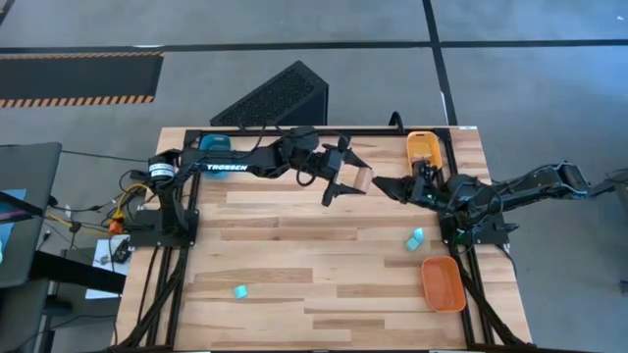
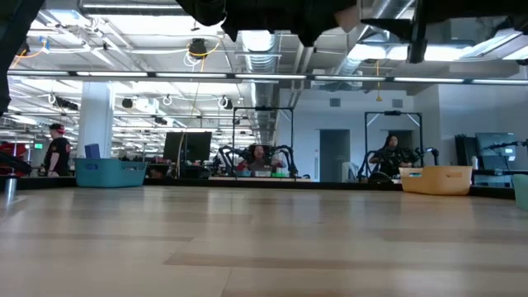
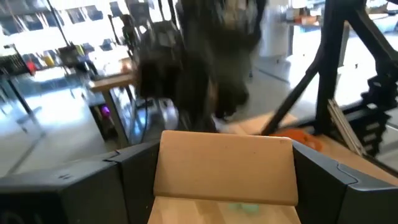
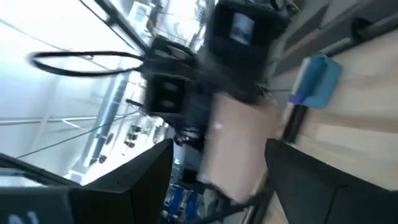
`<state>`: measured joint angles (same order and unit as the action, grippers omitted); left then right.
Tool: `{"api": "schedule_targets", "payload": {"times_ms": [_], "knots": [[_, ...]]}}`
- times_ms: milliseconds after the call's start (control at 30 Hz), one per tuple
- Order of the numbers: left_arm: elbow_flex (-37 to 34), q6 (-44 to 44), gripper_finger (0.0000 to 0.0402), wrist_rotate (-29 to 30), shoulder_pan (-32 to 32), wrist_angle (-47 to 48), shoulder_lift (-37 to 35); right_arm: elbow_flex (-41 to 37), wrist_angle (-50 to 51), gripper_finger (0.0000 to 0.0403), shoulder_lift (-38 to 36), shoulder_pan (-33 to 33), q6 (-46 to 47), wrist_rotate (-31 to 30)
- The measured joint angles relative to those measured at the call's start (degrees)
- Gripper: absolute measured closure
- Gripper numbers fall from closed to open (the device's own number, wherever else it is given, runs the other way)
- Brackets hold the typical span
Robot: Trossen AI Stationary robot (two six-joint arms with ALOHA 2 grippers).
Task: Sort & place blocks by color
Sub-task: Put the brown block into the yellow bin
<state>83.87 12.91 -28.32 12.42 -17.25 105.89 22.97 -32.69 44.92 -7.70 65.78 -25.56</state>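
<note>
My left gripper (image 1: 343,183) is over the middle of the table, toward the far edge, shut on a pale tan wooden block (image 1: 360,179). My right gripper (image 1: 388,186) faces it from the table's right and is open. In the right wrist view its fingers (image 4: 152,168) stand on either side of the block (image 4: 239,143); I cannot tell whether they touch it. Light cyan blocks lie on the table near the orange tray (image 1: 415,238) and toward the near left (image 1: 240,291). A dark blue block shows, sticking up out of the blue tray. My left gripper pinches the tan block (image 3: 171,180) between its two fingers (image 3: 127,183), coming roughly level from the table's left. The block's free end juts past the fingertips toward the right arm. It is lifted clear of the table.
A blue tray (image 1: 214,143) sits at the far left and a yellow-orange tray (image 1: 424,149) at the far right. An orange tray (image 1: 443,282) lies near the right arm's base. A dark wedge-shaped stand (image 1: 270,98) is beyond the far edge. Bare wood lies across the near middle.
</note>
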Motion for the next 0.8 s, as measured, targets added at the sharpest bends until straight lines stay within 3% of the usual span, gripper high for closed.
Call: {"api": "schedule_targets", "payload": {"times_ms": [233,600,800], "knots": [[0.12,-0.02,0.0141,0.23,-1.22,-0.58,-0.15,-0.14,-0.63,0.0122,2.38,-0.39,1.64,0.19],[0.13,-0.39,0.0141,0.16,-3.23,-0.77,0.22,0.79,-6.87,0.0122,5.53,-0.52,-3.28,1.85],[0.13,-4.41,0.0141,0.28,-3.17,-6.49,0.28,4.41,-7.47,0.0122,9.57,-0.69,-5.03,4.01]]}}
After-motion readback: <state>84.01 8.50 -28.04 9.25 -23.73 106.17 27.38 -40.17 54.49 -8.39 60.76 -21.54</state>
